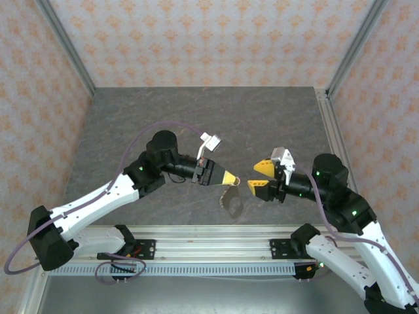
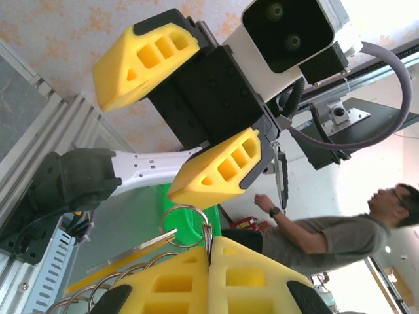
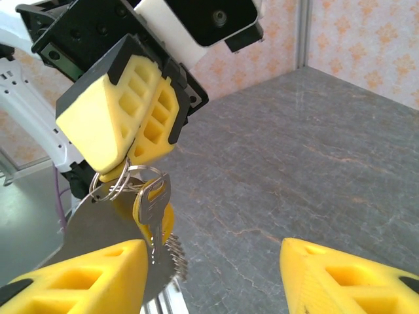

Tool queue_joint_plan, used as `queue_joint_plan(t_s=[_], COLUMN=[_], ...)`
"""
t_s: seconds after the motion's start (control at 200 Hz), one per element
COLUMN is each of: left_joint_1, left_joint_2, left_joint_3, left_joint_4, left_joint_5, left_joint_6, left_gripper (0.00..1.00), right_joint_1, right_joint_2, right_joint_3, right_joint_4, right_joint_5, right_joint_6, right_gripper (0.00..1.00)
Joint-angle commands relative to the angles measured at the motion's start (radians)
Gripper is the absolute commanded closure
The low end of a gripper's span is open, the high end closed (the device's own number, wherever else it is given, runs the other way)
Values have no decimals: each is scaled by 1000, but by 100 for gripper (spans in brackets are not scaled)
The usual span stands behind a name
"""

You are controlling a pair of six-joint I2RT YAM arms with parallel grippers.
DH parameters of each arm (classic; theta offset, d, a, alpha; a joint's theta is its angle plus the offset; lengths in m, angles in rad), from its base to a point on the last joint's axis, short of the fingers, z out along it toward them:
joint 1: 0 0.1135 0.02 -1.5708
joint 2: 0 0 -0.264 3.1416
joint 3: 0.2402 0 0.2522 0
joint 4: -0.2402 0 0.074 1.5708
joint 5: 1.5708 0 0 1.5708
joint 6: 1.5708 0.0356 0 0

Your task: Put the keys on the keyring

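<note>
From above, the left end effector reaches toward the middle of the desk with its yellow fingers pressed together. The keyring hangs from its tip, above the desk near the front edge; the small parts are too fine to sort out here. The right end effector faces it from the right, just beside it, its two fingers apart with a clear gap between them.

In the left wrist view, the left end effector is closed, its yellow fingers meeting on a thin wire ring of the keyring that stands out from between their tips. More silvery loops curve away at the lower left. The right end effector sits just beyond, its jaws spread, the lower finger close above the ring. A person is in the background.

In the right wrist view, the right end effector has its fingers wide apart, nothing between them. Ahead, the left end effector pinches the keyring at its tip. A silver key hangs from the rings, blade down, with a yellow piece behind it. A flat grey disc hangs there too, to the left of the key. The key's blade is close beside the right end effector's left finger; I cannot tell if they touch.
</note>
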Motion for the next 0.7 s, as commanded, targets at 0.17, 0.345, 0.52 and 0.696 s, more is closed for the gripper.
queue_joint_plan(t_s=[0.17, 0.345, 0.52, 0.696], left_joint_1=[-5, -6, -9, -11], left_joint_2=[-39, -43, -42, -40], left_joint_3=[49, 35, 43, 64], left_joint_4=[-53, -22, -22, -62], left_joint_5=[39, 37, 51, 65], left_joint_6=[59, 44, 39, 61], left_gripper=[100, 100, 100, 100], right_joint_1=[2, 1, 1, 1], right_joint_2=[33, 37, 48, 83], right_joint_3=[-12, -11, 14, 29], right_joint_4=[124, 171, 69, 54], right_joint_5=[-126, -176, -134, -148], right_joint_6=[40, 122, 7, -50], right_gripper=[51, 60, 64, 59])
